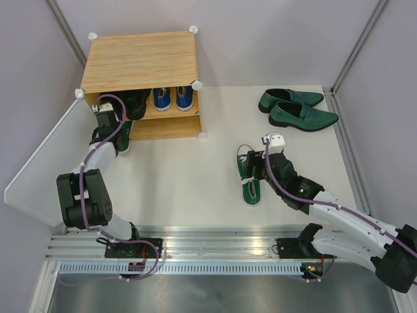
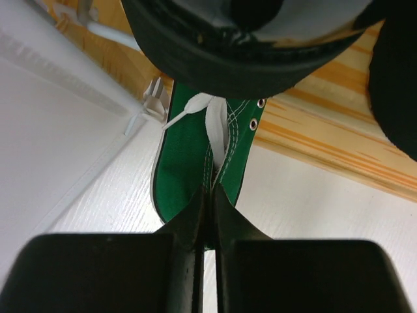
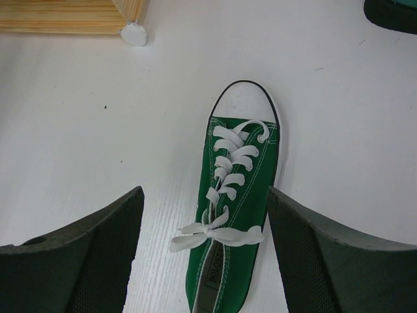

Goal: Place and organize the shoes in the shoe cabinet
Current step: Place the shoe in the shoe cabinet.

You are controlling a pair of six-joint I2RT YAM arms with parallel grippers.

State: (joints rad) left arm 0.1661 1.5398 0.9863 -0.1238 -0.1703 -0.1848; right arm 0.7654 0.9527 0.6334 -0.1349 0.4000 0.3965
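Overhead, the shoe cabinet [image 1: 140, 62] in the bench's far-left corner holds blue sneakers [image 1: 161, 99] and black boots [image 1: 135, 104], half hidden under its top, while the loafers [image 1: 296, 109] wait near the far-right corner. In the left wrist view, the left gripper [image 2: 208, 195] has its fingers clamped on one green sneaker [image 2: 189, 156] at the cabinet's foot. In the right wrist view, the right gripper [image 3: 204, 195] is spread astride the other green sneaker [image 3: 238, 195], whose heel is cut off.

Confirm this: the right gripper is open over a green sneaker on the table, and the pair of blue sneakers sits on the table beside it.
Not right. The top external view shows the blue sneakers on the shoe cabinet's upper shelf, not on the table. The rest holds: the right gripper is open over a green sneaker.
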